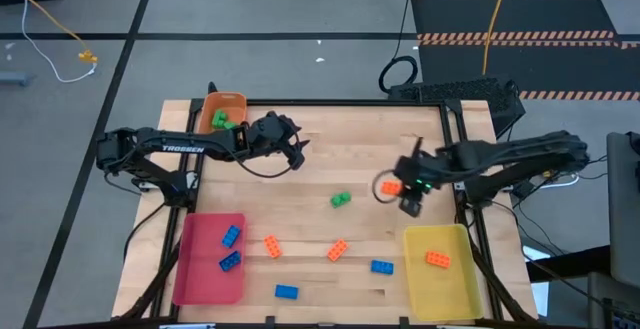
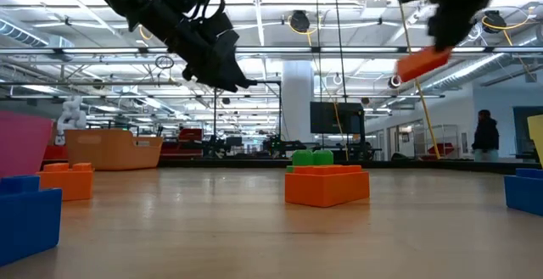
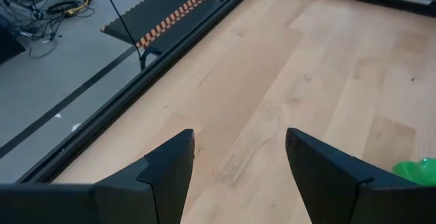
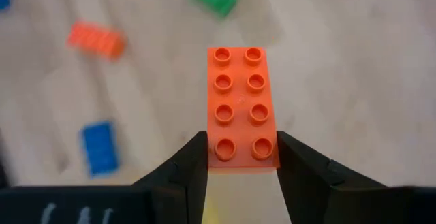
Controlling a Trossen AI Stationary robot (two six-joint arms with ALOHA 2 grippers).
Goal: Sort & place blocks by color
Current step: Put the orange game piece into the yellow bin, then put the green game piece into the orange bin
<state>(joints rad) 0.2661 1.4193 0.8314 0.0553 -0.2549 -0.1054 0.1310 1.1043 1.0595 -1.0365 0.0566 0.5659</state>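
Observation:
My right gripper [image 1: 398, 191] is shut on an orange block [image 4: 242, 105], held high above the table right of centre, near the yellow tray [image 1: 440, 269], which holds one orange block [image 1: 437, 259]. My left gripper [image 1: 296, 151] is open and empty, raised beside the orange tray [image 1: 222, 112], which holds green blocks [image 1: 221, 120]. A green block [image 1: 341, 200] lies at mid-table. Two orange blocks [image 1: 272, 246] [image 1: 337, 251] and two blue blocks [image 1: 286, 291] [image 1: 381, 266] lie near the front. The pink tray [image 1: 210, 259] holds two blue blocks [image 1: 231, 236]. My right gripper pinches the orange block's two long sides at one end [image 4: 243, 157] between its two fingers. The fingers lie along the block, which sticks out past the fingertips, studs toward the wrist camera. In the low view the block [image 2: 422, 62] is lifted clear and tilted.
A black metal frame [image 1: 330, 103] runs round the wooden table. Bare wood lies between the two arms at the table's far half. A person [image 2: 486, 135] stands far off in the room.

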